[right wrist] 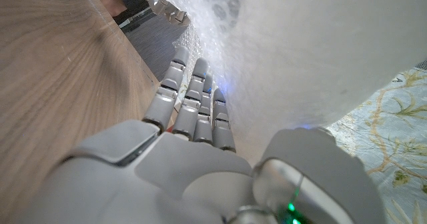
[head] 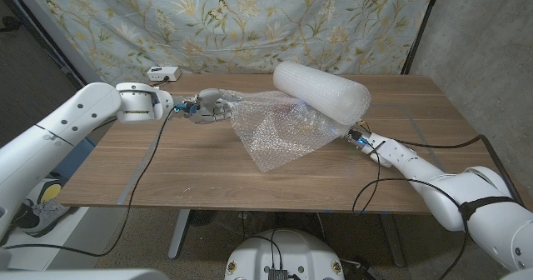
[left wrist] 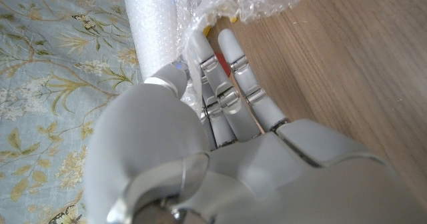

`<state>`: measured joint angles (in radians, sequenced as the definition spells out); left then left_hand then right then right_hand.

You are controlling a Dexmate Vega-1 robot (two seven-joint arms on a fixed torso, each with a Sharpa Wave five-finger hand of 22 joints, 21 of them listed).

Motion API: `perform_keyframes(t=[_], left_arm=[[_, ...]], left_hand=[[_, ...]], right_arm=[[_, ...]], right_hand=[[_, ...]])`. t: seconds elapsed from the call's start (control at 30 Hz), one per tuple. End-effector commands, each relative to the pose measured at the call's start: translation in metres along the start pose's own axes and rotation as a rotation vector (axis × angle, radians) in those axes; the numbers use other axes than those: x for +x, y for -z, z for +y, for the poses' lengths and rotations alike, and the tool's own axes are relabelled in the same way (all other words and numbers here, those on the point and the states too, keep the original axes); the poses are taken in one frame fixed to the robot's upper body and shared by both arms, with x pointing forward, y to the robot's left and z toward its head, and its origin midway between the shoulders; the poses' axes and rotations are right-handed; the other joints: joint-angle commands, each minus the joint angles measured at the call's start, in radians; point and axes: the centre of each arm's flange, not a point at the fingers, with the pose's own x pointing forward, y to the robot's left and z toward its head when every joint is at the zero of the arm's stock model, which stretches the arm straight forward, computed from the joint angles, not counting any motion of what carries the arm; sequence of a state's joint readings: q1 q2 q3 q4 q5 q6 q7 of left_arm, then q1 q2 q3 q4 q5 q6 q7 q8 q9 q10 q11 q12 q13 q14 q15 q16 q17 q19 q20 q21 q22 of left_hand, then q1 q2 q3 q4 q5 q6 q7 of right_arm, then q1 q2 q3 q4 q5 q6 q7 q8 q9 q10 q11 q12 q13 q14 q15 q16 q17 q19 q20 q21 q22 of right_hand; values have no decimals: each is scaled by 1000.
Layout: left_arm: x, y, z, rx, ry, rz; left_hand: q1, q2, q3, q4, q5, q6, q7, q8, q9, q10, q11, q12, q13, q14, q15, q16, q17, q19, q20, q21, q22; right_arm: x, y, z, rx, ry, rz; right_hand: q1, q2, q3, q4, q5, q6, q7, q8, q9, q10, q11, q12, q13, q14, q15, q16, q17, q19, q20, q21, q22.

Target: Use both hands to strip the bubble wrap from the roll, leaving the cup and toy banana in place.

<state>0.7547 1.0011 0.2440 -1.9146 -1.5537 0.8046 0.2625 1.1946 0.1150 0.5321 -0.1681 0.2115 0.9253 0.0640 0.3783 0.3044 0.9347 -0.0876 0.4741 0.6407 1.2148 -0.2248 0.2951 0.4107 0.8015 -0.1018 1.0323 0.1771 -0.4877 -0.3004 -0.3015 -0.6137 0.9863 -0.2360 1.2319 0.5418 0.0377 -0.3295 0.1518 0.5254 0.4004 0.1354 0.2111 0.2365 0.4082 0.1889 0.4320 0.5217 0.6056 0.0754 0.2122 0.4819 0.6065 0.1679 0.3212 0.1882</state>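
Wooden table (head: 166,167), brown plank grain running lengthwise, matte finish. Behind it hangs a pale blue curtain (head: 233,17) printed with leaves and butterflies; a bare grey wall (head: 483,22) shows to the right of it. A small white box (head: 163,72) sits at the table's far edge near the curtain.

Roll (head: 323,90): fat white cylinder of bubble wrap, dimpled surface, lying on its side toward the far right of the table, slanted across the plank grain. A loose sheet of bubble wrap (head: 279,130) trails off it toward the middle of the table, clear, crinkled, glinting, spread in a rough triangle with one corner nearest the front edge.

Left hand (head: 208,107): reached out over the table at the sheet's left end, fingers closed around the gathered edge of the wrap; left wrist view shows crumpled film bunched at the fingertips (left wrist: 200,47), with small flecks of red and yellow behind the film, too hidden to identify.

Right hand (head: 356,134): low against the near side of the roll, at its right end. Right wrist view shows the fingers (right wrist: 193,97) laid straight along the roll's underside, touching the bubbled surface, thumb on the other side of the curve; cannot tell whether it actually grips the roll or only presses against it
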Motion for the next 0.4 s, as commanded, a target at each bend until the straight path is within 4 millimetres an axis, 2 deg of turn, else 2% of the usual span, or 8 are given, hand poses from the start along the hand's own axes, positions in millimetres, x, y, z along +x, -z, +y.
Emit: perform_keyframes(t=[0.03,0.4], left_arm=[[-2,-3,-4,15,4,-5],[-3,-4,-7,23,11,-7]], left_hand=[[-1,-9,8,2,7,3,1,-5,2,31,-27,-3,5,2,-1,-2,3,-2,-1,9,-1],[-2,-11,7,2,7,4,0,-6,2,34,-29,-5,5,3,-1,-4,2,-3,0,11,-2]], right_arm=[[-4,0,1,-3,-1,-10],[-6,-1,2,-6,-4,-13]], right_hand=[[-9,-1,-3,-8,5,0,-7,6,2,-4,0,-4,5,-2,1,8,1,-5,4,-1,5],[-10,-1,-3,-8,6,0,-7,7,0,-5,-2,-9,6,-3,0,10,0,-3,4,-3,6]])
